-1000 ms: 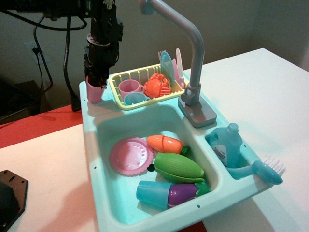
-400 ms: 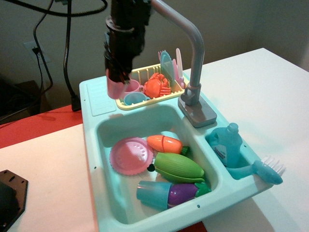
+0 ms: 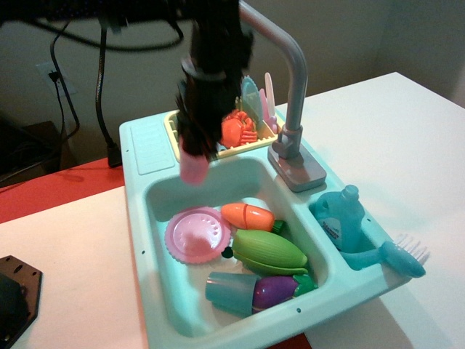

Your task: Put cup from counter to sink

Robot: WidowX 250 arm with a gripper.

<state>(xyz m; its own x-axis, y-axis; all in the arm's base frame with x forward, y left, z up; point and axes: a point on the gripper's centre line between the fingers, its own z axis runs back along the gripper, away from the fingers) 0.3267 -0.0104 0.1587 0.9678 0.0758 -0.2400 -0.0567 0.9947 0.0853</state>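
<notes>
My gripper [image 3: 196, 145] is shut on the cup [image 3: 193, 167], a small pink tumbler, and holds it in the air over the back left part of the sink [image 3: 156, 200], above the basin's rim. The black arm comes down from the top of the view and hides part of the yellow rack behind it. The counter [image 3: 151, 145], a ribbed teal ledge at the back left of the unit, has nothing on it. The grey faucet [image 3: 290, 87] stands to the right of the gripper.
In the basin lie a pink plate [image 3: 197, 234], an orange carrot piece [image 3: 247, 216], a green corn [image 3: 269, 251], a blue tumbler [image 3: 231, 291] and a purple eggplant [image 3: 280, 288]. A yellow dish rack [image 3: 243, 134] stands behind. A blue bottle [image 3: 341, 218] and a brush [image 3: 392, 254] sit in the right compartment.
My gripper lifted the pink cup off the ribbed counter and carried it right and forward. It now hangs over the sink's back edge.
</notes>
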